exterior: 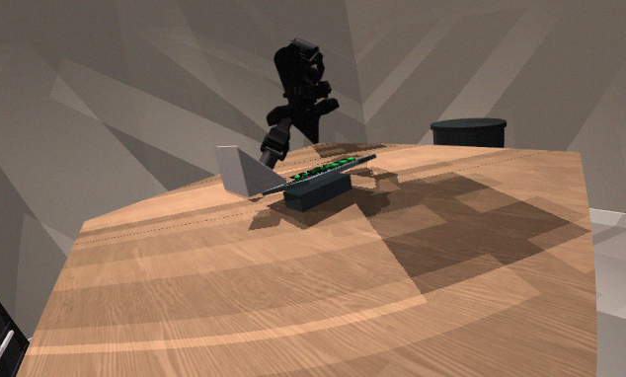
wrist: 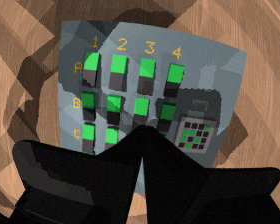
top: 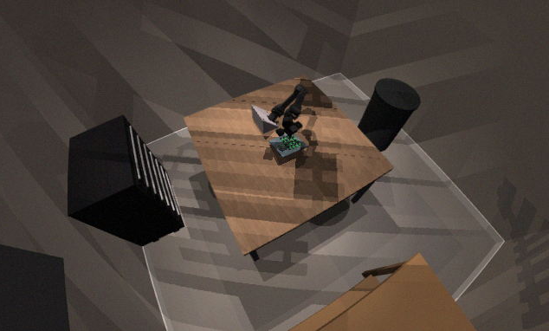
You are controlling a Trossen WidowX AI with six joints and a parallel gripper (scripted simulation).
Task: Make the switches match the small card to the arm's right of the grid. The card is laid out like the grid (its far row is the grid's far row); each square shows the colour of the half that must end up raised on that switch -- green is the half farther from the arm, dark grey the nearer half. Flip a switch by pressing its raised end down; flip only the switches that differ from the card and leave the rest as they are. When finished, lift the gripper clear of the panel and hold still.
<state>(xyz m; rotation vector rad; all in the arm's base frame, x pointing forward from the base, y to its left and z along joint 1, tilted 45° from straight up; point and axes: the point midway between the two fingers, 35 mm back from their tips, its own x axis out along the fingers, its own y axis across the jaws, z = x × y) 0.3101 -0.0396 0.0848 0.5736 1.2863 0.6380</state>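
Note:
The tilted grey-blue panel (top: pixel 274 142) (exterior: pixel 368 158) (wrist: pixel 226 62) carries a grid of green and dark rocker switches, with columns 1 to 4 and rows A, B, C labelled in the wrist view. Switches A1 (wrist: pixel 91 62), A2 (wrist: pixel 119 64), A3 (wrist: pixel 147 67) and A4 (wrist: pixel 175 74) show in full. Row B shows, with B3 (wrist: pixel 141 106) just beyond the fingertips. C1 (wrist: pixel 88 133) and C2 (wrist: pixel 111 136) show partly; the fingers hide most of the rest. Raised halves are hard to tell. The card (wrist: pixel 195 135) has mixed squares, its far-right one green. My gripper (top: pixel 290 136) (exterior: pixel 318 141) (wrist: pixel 144 131) is shut and empty, above the panel.
A pale grey wedge-shaped block (top: pixel 263 119) (exterior: pixel 245 173) stands beside the panel on the wooden table (top: pixel 241 195) (exterior: pixel 200 296). The panel rests on a dark base block (exterior: pixel 319 191). A black cylinder (top: pixel 390 113) (exterior: pixel 468 134) stands beyond the table. Patchy shadows cross the panel and table.

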